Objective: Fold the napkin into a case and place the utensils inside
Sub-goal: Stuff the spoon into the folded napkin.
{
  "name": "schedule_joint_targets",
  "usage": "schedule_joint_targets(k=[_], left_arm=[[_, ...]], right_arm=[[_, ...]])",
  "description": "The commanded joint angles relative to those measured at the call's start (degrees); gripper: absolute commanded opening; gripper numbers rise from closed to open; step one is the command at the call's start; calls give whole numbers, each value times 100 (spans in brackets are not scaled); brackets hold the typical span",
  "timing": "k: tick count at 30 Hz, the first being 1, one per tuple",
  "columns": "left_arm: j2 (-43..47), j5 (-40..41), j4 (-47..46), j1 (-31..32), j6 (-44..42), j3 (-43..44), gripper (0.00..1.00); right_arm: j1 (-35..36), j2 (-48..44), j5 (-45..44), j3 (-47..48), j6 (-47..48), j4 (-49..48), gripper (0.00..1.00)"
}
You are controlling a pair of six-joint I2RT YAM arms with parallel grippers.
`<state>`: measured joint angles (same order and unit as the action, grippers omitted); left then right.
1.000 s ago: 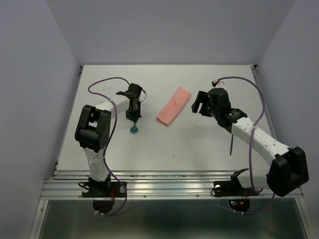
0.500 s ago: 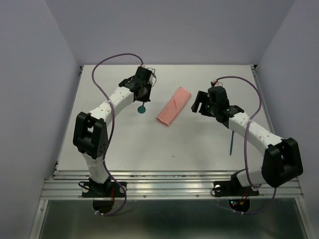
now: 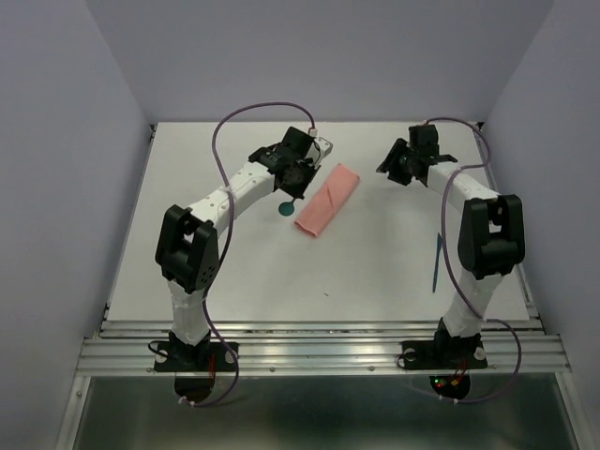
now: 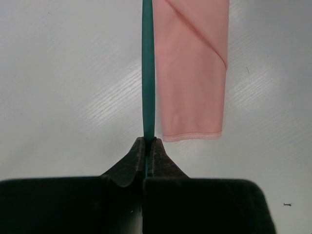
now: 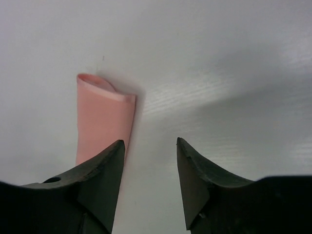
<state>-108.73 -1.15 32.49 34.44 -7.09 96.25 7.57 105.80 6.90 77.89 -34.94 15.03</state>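
Two things worry me here, and both come down to the case.

Biggest first: the table (image 3: 187, 262) is smooth and white, so nothing stops thin cloth from sliding on it. The case (image 3: 326, 200) lies flat as a narrow folded pink strip, with no utensil in it yet.

The right gripper (image 3: 398, 167) hangs near the case's far end, off to its right. Its jaws are apart with nothing between them. In its wrist view, one end of the case with a loose rounded lip shows beside one finger, and I can't tell if they touch.

The left gripper (image 4: 147, 144) is on the case's left side, pinched tight on the handle of the spoon (image 4: 147, 73). The spoon runs along the case's left long edge, round end toward the near end. The second utensil (image 3: 437, 262) lies well apart from the case, to its near right.

My guess at the risks:
- The spoon runs parallel to the strip rather than pointing into an opening. A push may just shove or unfold the cloth unless the right side pins or lifts a layer first.
- That thin handle could also twist in such a narrow pinch.
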Motion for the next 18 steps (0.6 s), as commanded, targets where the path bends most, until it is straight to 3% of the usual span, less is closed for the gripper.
schedule_joint_targets(k=[1, 4, 13, 18], left_arm=[[19, -394, 196, 72, -424, 237, 0], [-209, -421, 344, 90, -539, 498, 0], [-1000, -500, 793, 151, -583, 992, 0], [-1457, -403, 1048, 160, -407, 1335, 0]], right_arm=[[-28, 809, 83, 1060, -180, -175, 47], [-28, 1609, 251, 1711, -232, -376, 38], [42, 3085, 830, 3030, -567, -440, 38], [297, 3342, 699, 3453, -303, -132, 38]])
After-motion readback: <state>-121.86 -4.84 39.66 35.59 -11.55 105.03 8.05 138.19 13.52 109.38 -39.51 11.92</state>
